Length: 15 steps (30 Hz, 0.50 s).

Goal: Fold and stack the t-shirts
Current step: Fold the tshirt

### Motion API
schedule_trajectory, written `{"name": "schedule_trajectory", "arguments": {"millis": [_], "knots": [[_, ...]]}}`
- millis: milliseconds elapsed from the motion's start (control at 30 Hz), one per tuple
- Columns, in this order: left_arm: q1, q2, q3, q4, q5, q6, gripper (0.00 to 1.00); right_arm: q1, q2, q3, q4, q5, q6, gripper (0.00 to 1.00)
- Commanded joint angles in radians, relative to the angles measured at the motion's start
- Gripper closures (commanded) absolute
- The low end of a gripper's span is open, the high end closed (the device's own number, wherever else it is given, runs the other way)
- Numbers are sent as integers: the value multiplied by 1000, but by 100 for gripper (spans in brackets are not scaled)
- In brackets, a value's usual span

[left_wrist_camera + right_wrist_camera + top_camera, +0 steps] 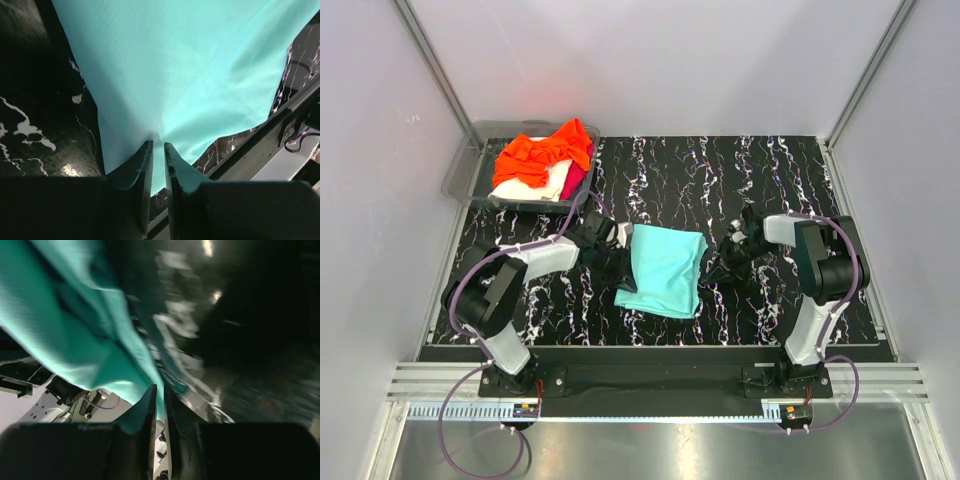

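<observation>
- Turquoise t-shirt (663,268) is found mid-table on the black, white-veined tabletop (770,180), spread between the two grippers.
- Its left edge is under the left gripper (158,145), whose fingers are squeezed nearly together with no cloth caught at the tips.
- Its right edge is just beside the right gripper (160,388), fingers pressed close on nothing. That wrist view is pretty blurred, though.
- The other shirts are piled in the grey plastic tray (470,175) at the back-left corner. An orange t-shirt (542,155) is bunched on top, a cream-white t-shirt (535,186) is under it, and a magenta-red t-shirt (576,180) is tucked at the right side.
- The tray is seen well apart from the turquoise t-shirt.
</observation>
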Motion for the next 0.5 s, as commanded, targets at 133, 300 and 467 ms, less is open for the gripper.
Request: {"name": "schedule_trajectory", "arguments": {"millis": [133,300,467], "knots": [[-1,-169,0,6,96,-16,71,21,-258,-5,-113,81,14,83],[0,-189,41,-3,103,-31,71,149,-206,98,-61,15,95,79],[0,-123,44,0,107,-23,73,189,-10,209,-9,-45,112,79]]}}
